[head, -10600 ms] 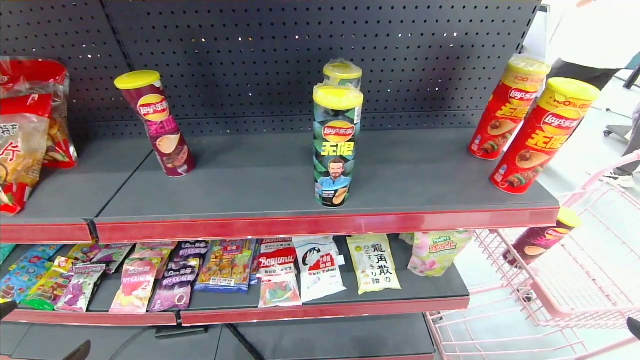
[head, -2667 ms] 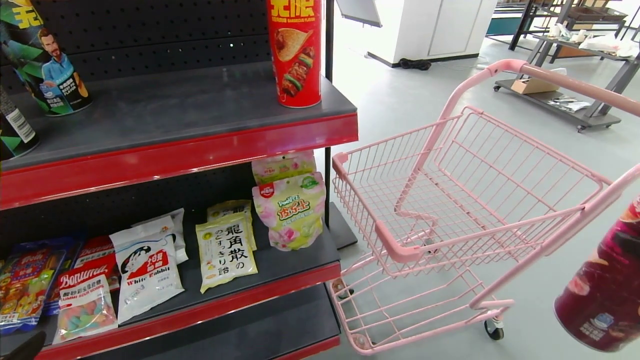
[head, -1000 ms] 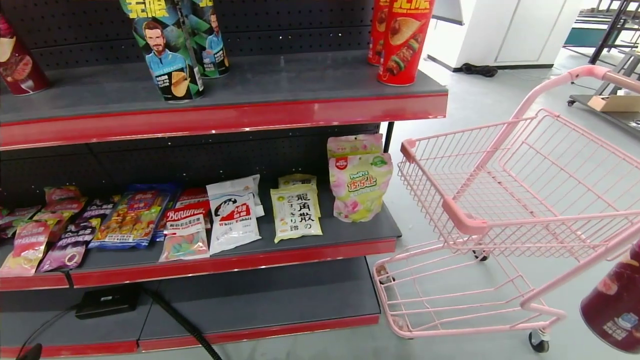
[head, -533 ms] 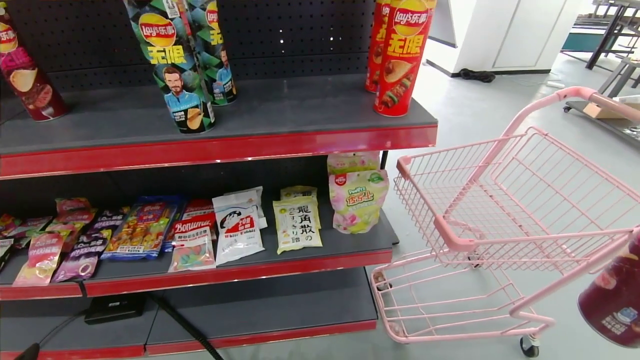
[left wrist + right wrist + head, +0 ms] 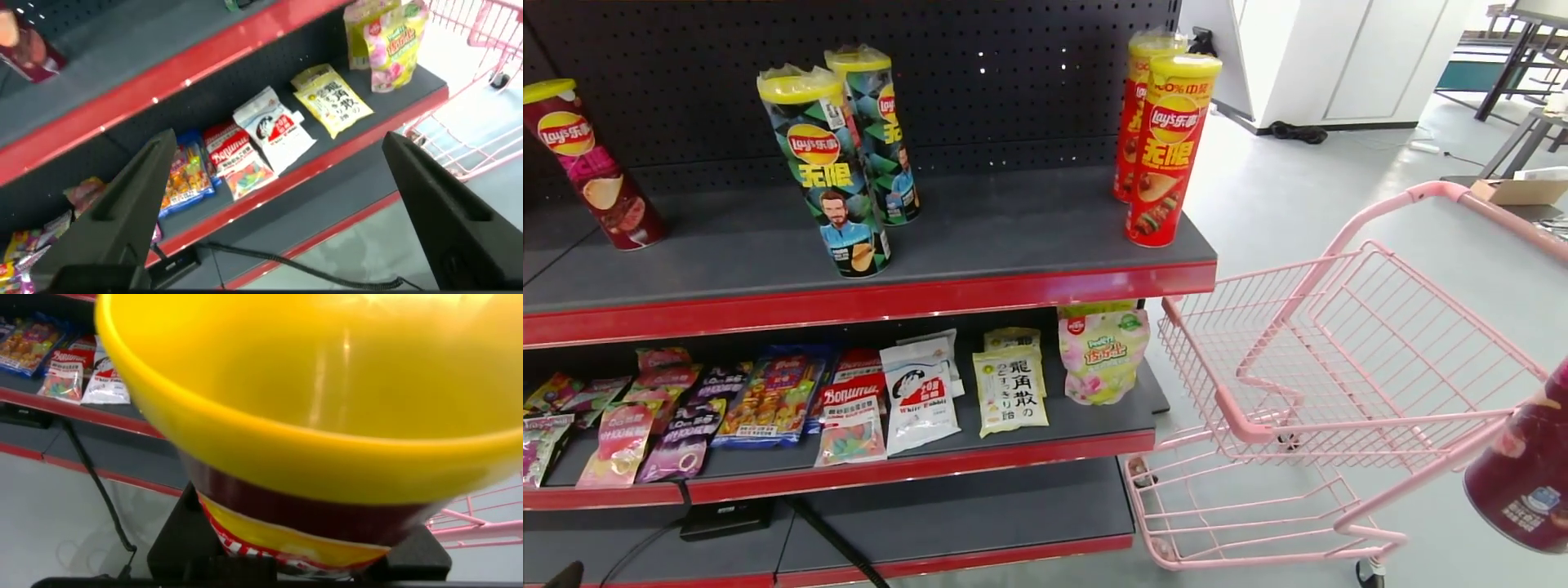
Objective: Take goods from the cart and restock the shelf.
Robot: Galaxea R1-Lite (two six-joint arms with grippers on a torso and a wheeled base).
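A maroon chip can [image 5: 1523,482] with a yellow lid [image 5: 327,384] hangs at the right edge of the head view, beside the pink cart [image 5: 1339,392]. My right gripper [image 5: 298,547] is shut on this can, its dark fingers [image 5: 184,539] on either side of the body. The upper shelf [image 5: 1013,237] carries another maroon can [image 5: 592,163] at the left, two green cans [image 5: 829,171] in the middle and two red cans [image 5: 1172,147] at the right end. My left gripper [image 5: 278,212] is open, low in front of the lower shelf [image 5: 270,196].
Snack bags [image 5: 915,400] lie in a row along the lower shelf. A black box and cable [image 5: 727,514] sit on the bottom shelf. The cart's wire basket stands just right of the shelf end. Open grey floor [image 5: 1298,188] lies behind the cart.
The maroon can, lying in the cart 10.6 s ago, is now held in my right gripper. The head camera has swung from the cart back toward the shelf; the cans' tops show again.
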